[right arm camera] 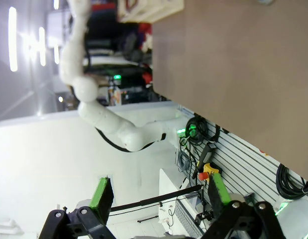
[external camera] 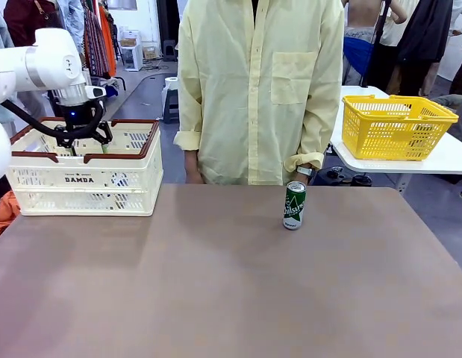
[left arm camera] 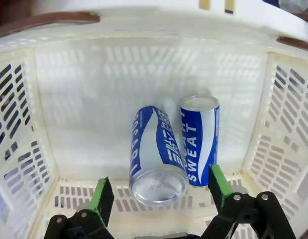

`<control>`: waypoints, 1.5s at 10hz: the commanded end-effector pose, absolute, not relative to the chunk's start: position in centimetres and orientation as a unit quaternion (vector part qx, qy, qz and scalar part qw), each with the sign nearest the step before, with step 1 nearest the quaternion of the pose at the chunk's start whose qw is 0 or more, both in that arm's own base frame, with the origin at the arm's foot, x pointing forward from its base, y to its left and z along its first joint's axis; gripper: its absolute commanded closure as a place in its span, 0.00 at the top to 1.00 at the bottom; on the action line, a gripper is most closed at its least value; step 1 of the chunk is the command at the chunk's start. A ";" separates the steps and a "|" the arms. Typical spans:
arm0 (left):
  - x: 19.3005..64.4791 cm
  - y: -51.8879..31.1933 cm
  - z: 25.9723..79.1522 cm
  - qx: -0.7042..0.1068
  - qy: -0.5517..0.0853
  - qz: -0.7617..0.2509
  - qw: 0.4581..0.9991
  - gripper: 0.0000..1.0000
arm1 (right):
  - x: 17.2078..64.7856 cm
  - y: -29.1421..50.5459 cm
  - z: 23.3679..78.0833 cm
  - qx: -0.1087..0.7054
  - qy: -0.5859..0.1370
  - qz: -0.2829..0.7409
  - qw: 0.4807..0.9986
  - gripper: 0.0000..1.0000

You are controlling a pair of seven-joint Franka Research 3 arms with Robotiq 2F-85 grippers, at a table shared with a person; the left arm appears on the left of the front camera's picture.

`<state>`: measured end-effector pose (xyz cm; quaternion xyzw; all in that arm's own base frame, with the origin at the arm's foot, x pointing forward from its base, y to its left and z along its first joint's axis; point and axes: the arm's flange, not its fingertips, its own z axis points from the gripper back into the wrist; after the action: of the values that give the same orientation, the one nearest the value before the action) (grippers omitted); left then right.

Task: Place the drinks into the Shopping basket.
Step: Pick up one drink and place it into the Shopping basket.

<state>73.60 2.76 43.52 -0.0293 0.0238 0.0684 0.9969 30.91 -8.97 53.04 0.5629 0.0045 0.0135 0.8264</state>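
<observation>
The light is bright and soft. Inside the Shopping basket (left arm camera: 144, 84), the far wall looks washed-out and blurry, and the side walls curve. In front of the Shopping basket, the table (external camera: 216, 298) has only faint shadows.

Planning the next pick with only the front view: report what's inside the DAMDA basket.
Observer: Two drinks, side by side: nearer blue can, blue SWEAT can.
Operator: Report the left hand.
Observer: Left hand is open and empty, just above those cans.
Operator: Now the right hand.
Observer: Right hand is open and empty, held off the table.
</observation>
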 end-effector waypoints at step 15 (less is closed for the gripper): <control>49.3 17.4 49.2 -0.551 -0.061 -0.135 0.821 1.00 | 30.7 -9.2 53.1 0.557 0.003 0.025 0.830 1.00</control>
<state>46.80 17.61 48.75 -0.5458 -0.1083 -0.0973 0.8252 30.92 -8.97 53.02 0.5630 0.0049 0.0134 0.8264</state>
